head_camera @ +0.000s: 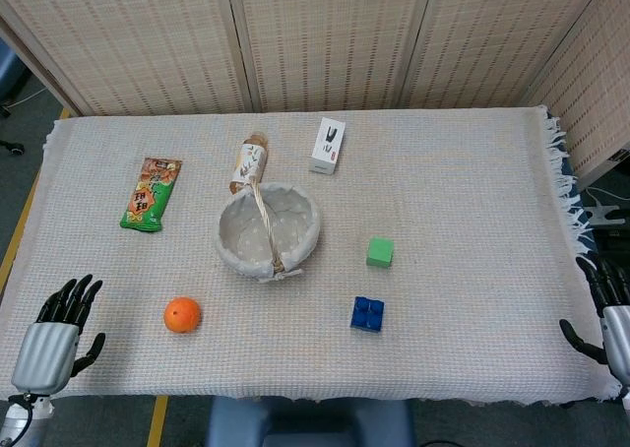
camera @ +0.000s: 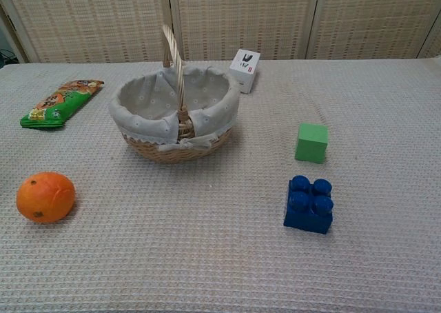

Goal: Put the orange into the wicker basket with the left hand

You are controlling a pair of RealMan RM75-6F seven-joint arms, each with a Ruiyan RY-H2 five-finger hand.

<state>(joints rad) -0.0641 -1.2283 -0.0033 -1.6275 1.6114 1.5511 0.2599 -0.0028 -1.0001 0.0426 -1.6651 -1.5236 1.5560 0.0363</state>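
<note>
The orange [head_camera: 182, 314] lies on the cloth near the front left, also seen in the chest view as the orange [camera: 45, 196]. Behind it and to the right stands the wicker basket [head_camera: 268, 232] with a pale cloth lining and an upright handle; the chest view shows the basket [camera: 176, 113] empty. My left hand [head_camera: 57, 334] hovers at the front left corner, fingers spread, holding nothing, well left of the orange. At the front right edge my right hand [head_camera: 606, 309] is open too. Neither hand appears in the chest view.
A green snack packet [head_camera: 152, 193] lies at the left. A bottle and a white box [head_camera: 328, 145] sit behind the basket. A green cube [head_camera: 380, 252] and a blue brick [head_camera: 367, 313] lie right of the basket. Woven screens stand behind the table.
</note>
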